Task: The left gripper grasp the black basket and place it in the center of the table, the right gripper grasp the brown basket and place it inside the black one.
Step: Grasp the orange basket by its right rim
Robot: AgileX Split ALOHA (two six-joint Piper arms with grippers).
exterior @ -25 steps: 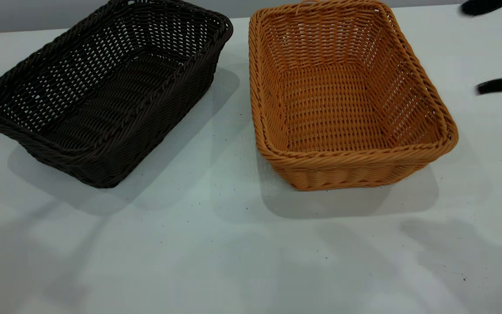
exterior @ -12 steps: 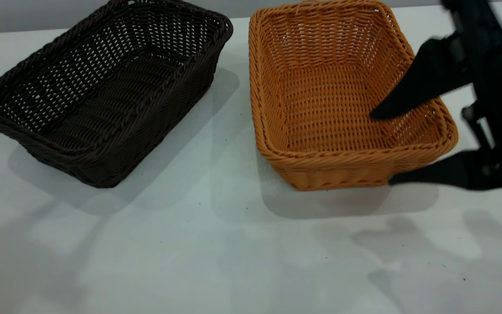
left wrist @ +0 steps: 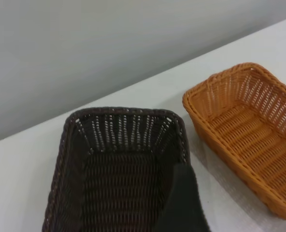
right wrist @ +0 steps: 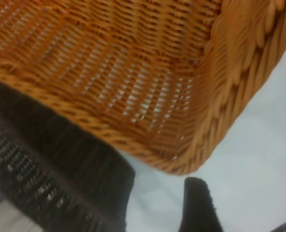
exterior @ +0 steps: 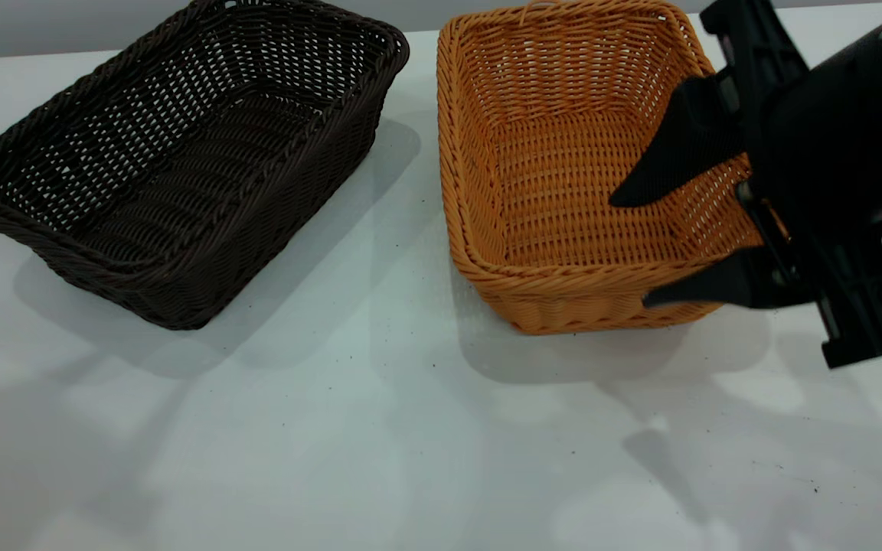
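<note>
Right gripper (exterior: 632,245) has its fingers spread apart astride the near corner of the orange-tan woven brown basket (exterior: 563,191), presumably to pinch its rim, while the dark woven black basket (exterior: 181,161) sits untouched beside it on the white table (exterior: 380,428).

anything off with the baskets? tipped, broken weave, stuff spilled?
Nothing stands out. The black basket and the brown basket both sit upright on the table, apart, empty, weave intact. The right gripper is open, straddling the brown basket's near right corner, one finger inside, one outside.
</note>
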